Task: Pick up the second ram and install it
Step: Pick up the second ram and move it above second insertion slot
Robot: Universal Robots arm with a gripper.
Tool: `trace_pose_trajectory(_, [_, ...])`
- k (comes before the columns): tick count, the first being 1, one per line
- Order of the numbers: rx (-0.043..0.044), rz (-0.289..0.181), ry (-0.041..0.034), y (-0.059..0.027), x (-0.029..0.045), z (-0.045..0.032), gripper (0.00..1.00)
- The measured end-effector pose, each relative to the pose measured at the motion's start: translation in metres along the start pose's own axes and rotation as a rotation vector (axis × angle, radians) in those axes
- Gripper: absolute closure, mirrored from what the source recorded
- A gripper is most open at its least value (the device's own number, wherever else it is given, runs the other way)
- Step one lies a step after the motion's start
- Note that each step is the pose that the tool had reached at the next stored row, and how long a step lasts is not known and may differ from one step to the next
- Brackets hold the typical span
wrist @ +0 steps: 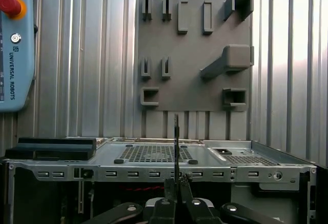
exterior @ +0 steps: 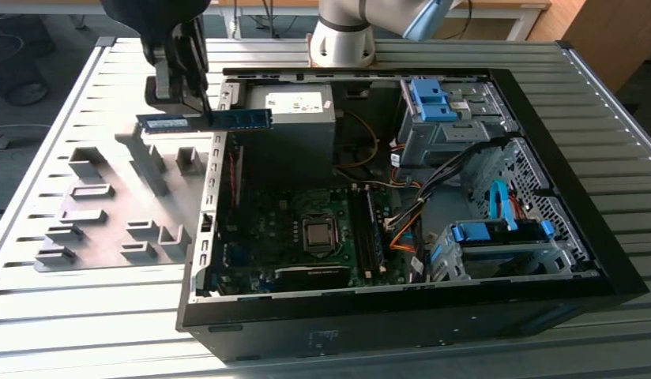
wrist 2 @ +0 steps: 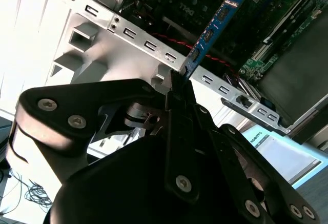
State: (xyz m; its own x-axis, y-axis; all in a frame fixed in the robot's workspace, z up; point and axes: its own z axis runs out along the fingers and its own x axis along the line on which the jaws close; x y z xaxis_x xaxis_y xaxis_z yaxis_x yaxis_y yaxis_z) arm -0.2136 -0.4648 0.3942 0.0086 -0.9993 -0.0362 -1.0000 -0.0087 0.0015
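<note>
Clamping second ram point(exterior: 241, 118), claw point(exterior: 199, 113) hangs above case wall point(exterior: 212, 197); ram's gripped middle hidden behind claw.

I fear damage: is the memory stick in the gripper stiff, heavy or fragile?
Probably stiff: the memory stick juts straight from both sides of the gripper, no sag. Likely light: edge-on it looks very thin. Its bare chips may be fragile.

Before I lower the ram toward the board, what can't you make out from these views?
The memory slots, exterior view: too small to tell which is free.
The second ram, first wrist view: edge-on, faces unreadable.
Its clamped middle, second wrist view: hidden by the hand.
Near edge of the motherboard, exterior view: hidden behind the case wall.
</note>
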Motion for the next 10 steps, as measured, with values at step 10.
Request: trace_pose_trajectory(10, [0.0,0.0,0.0,-0.0066,0.0,0.0,0.86])
